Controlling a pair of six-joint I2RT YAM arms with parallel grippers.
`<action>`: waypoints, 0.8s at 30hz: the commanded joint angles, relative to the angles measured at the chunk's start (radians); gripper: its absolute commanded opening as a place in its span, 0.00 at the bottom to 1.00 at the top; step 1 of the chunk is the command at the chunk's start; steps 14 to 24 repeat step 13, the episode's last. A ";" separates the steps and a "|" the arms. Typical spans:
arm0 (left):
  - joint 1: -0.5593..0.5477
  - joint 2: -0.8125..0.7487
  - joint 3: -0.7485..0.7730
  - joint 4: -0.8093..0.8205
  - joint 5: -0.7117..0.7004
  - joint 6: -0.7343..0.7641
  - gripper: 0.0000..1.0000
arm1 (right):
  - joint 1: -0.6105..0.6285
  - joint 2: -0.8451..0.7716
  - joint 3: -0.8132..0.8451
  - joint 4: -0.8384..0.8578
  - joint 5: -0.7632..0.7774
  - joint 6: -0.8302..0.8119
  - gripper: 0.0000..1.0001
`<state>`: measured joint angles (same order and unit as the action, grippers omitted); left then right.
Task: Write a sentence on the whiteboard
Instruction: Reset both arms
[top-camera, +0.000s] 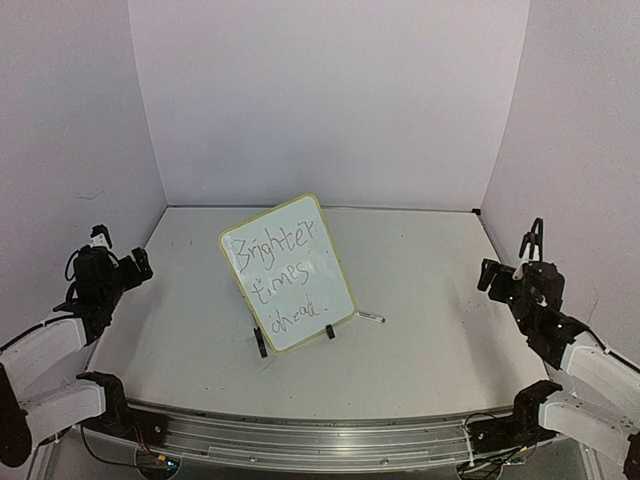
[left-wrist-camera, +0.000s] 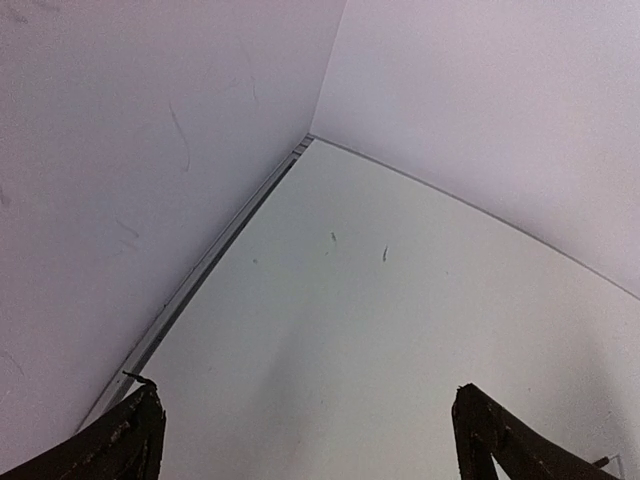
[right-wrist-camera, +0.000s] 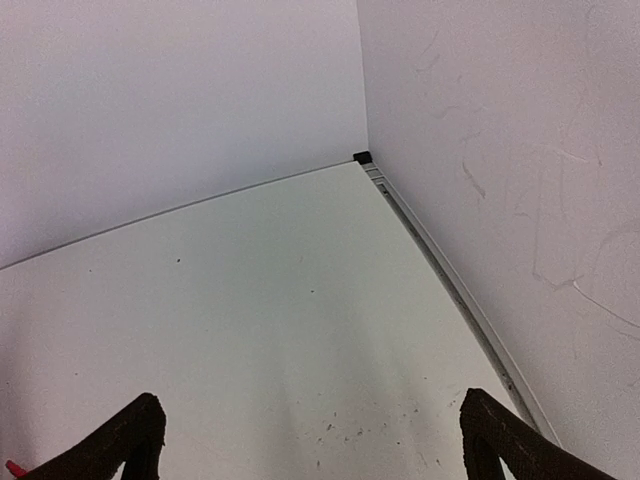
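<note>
We're watching the whiteboard standing mid-frame on the desk, the sentence looking complete. Left fingers and right fingers are gaping wide, gripping nothing. We're thinking one careless arm sweep could be toppling it or smearing ink.

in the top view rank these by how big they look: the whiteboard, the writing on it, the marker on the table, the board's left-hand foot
1. whiteboard, by far the largest
2. writing, which covers most of the board
3. marker and left-hand foot: similar length, with the marker thinner, so too close to rank
</note>
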<state>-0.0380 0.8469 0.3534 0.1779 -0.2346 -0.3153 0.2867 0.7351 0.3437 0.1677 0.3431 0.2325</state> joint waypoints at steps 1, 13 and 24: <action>0.006 -0.008 -0.071 0.094 -0.062 0.047 0.99 | 0.001 -0.066 -0.069 0.064 0.102 -0.049 0.98; 0.006 0.027 -0.079 0.119 -0.097 0.048 0.99 | 0.001 -0.088 -0.081 0.064 0.098 -0.075 0.98; 0.006 0.027 -0.079 0.119 -0.097 0.048 0.99 | 0.001 -0.088 -0.081 0.064 0.098 -0.075 0.98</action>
